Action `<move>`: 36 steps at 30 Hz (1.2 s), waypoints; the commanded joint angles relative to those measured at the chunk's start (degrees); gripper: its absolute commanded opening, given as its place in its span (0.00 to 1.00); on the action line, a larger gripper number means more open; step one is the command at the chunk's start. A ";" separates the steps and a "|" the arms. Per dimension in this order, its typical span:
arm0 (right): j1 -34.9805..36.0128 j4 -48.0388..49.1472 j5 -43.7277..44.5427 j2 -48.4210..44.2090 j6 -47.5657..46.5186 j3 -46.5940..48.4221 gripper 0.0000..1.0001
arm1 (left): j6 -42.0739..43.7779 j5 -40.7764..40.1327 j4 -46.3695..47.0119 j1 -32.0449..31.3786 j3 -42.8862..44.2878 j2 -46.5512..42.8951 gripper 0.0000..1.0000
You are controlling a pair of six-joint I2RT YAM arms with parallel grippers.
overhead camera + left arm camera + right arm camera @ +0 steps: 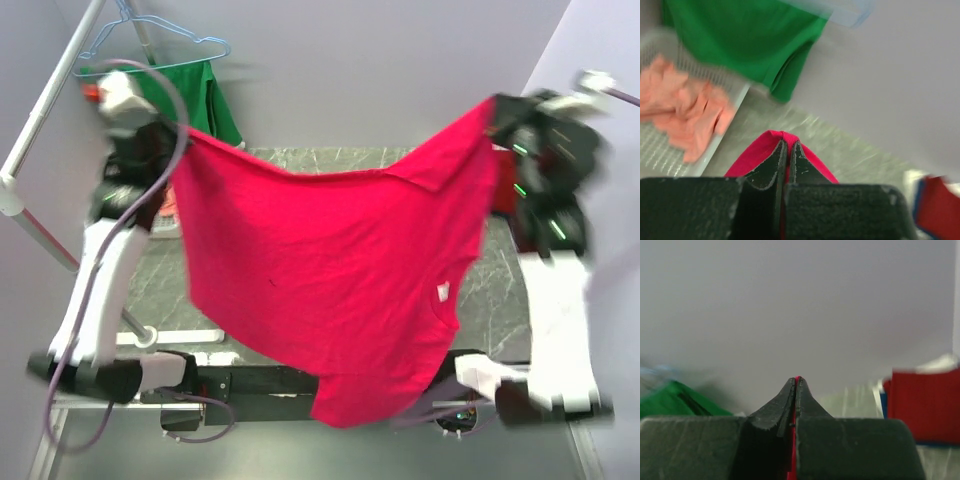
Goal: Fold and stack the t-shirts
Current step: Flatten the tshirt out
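A bright pinkish-red t-shirt (pixel 330 270) hangs spread in the air between both arms, above the dark marble table (pixel 490 290). My left gripper (pixel 178 135) is shut on its upper left corner; the red cloth (pixel 765 145) wraps over the closed tips (pixel 788 144). My right gripper (pixel 492 112) is shut on the upper right corner; a thin red edge (pixel 798 378) shows between its tips (pixel 796 381). A salmon-orange shirt (pixel 685 110) lies crumpled in a white tray at the left. A folded dark red shirt on a blue one (pixel 922 407) lies at the right.
A green shirt (pixel 205 95) hangs on a blue hanger (pixel 160 40) from a rack at the back left; it also shows in the left wrist view (pixel 745 40). A grey wall stands behind the table. The rack's metal pole (pixel 50 100) runs along the left.
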 commanded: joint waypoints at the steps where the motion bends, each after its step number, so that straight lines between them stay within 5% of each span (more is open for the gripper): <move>1: -0.49 7.13 -0.99 12.36 3.92 -7.72 0.00 | -1.99 -2.76 6.02 0.13 -9.10 8.26 0.01; 7: -0.49 6.72 -6.79 34.41 7.88 -1.94 0.00 | -6.56 -5.31 10.25 0.04 -13.69 23.63 0.01; 10: -0.40 5.32 -8.47 45.58 10.34 5.17 0.00 | -7.27 -7.76 10.86 0.13 -7.82 35.05 0.01; 16: -0.49 0.30 -9.53 64.82 14.12 25.56 0.00 | -5.88 -8.30 8.33 0.39 17.21 59.66 0.01; 20: -1.10 -1.29 -10.05 72.04 16.75 35.59 0.00 | -4.55 -8.56 6.12 0.66 34.88 72.05 0.01; 24: -2.67 4.41 -13.03 72.15 21.41 31.40 0.01 | -4.02 -9.43 13.05 1.36 31.86 71.56 0.01; 25: -3.03 7.47 -13.39 71.10 22.20 29.82 0.08 | -4.28 -9.61 14.89 1.71 30.19 70.77 0.02; 26: -3.21 8.81 -13.65 70.66 23.08 27.28 0.16 | -4.64 -10.83 17.69 1.88 26.87 68.94 0.06; 27: -3.30 9.69 -13.83 70.22 23.35 26.38 0.34 | -4.90 -11.80 19.37 1.97 25.01 67.96 0.10; 29: -4.08 13.03 -16.11 69.51 24.14 24.28 0.49 | -4.64 -13.21 24.02 2.24 19.92 65.07 0.36; 31: -4.26 15.48 -17.86 68.90 24.67 23.57 0.53 | -4.99 -14.88 25.97 2.41 17.44 63.39 0.63; 36: -4.70 16.91 -18.40 66.79 24.23 21.11 0.55 | -5.34 -14.72 25.19 2.50 16.11 60.49 0.82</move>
